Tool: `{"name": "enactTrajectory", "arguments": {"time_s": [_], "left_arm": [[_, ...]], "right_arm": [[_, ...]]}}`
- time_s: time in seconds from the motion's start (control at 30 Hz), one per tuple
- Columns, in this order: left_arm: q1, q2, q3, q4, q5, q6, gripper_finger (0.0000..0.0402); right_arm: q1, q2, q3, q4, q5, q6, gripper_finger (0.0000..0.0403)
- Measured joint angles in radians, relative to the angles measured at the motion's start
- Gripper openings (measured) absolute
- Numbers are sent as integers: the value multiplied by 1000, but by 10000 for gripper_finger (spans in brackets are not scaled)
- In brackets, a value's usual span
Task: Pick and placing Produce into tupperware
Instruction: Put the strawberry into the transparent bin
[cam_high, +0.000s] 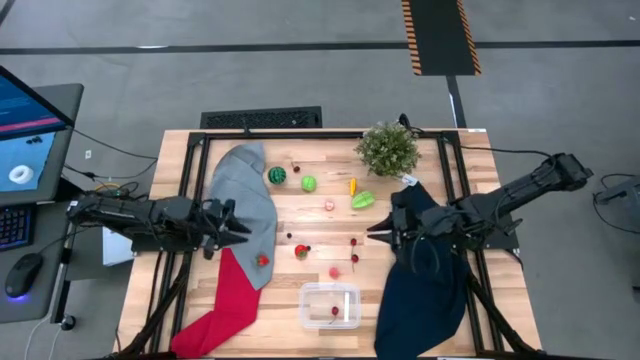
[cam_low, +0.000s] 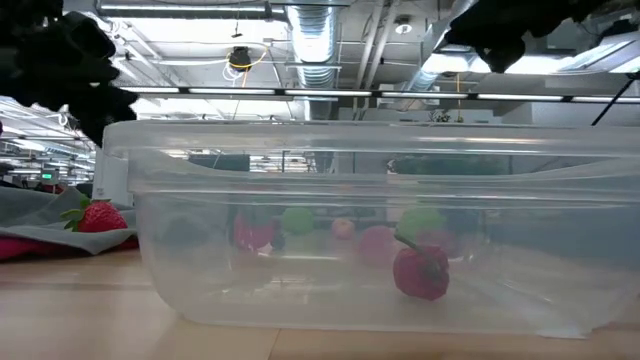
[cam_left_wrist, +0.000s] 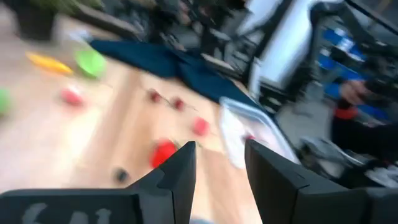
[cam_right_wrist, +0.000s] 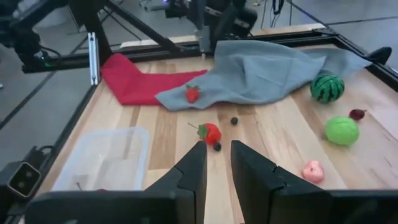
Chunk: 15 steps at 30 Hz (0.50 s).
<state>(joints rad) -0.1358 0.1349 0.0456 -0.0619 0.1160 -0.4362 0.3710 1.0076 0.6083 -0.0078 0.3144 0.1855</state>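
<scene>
- Table (cam_high: 300, 215): light wooden slats in a dark metal frame.
- Tupperware (cam_high: 330, 304): clear, shallow, rounded-rectangular container near the front edge of the table, between the two arms. It holds one small red fruit with a stem (cam_low: 420, 272).
- Striped melon ball (cam_high: 277, 175): dark green, at the back of the table, just beside the grey cloth (cam_high: 248, 205).
- Green round fruit (cam_high: 309, 183): near the melon ball, apart from it.
- Yellow-orange piece (cam_high: 352, 186) and light green piece (cam_high: 363, 199): close together, in front of the potted plant (cam_high: 388, 148).
- Pink piece (cam_high: 329, 205): mid-table.
- Red tomato-like fruit with green top (cam_right_wrist: 210, 132): centre of the table, with a small dark berry (cam_right_wrist: 217, 147) just beside it.
- Strawberry (cam_high: 262, 260): resting on the lower edge of the grey cloth.
- Small red and pink pieces (cam_high: 354, 258): scattered behind the tupperware.
- Red cloth (cam_high: 225, 305): front left, partly under the grey cloth.
- Dark blue cloth (cam_high: 425, 275): right side, under the right arm.
- Left gripper (cam_left_wrist: 219, 163): over the left side of the table by the grey cloth; fingers parted by a modest gap, nothing between them.
- Right gripper (cam_right_wrist: 216, 158): above the right-centre of the table, pointed toward the red tomato-like fruit; fingers parted by a narrow gap, holding nothing.
</scene>
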Motion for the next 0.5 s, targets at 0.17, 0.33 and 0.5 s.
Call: {"name": "enactTrajectory", "arguments": {"time_s": [0.17,0.33,0.5], "left_arm": [[-73,78,31,-117,-104,-73,124],[-159,179,57,-213,-217,-144,113],[-259,257,59,-211,-290,-230,105]], "right_arm": [[-7,46,0,17,0,-1,95],[-6,62,0,25,-1,-1,95],[-6,59,0,24,-1,-1,95]]}}
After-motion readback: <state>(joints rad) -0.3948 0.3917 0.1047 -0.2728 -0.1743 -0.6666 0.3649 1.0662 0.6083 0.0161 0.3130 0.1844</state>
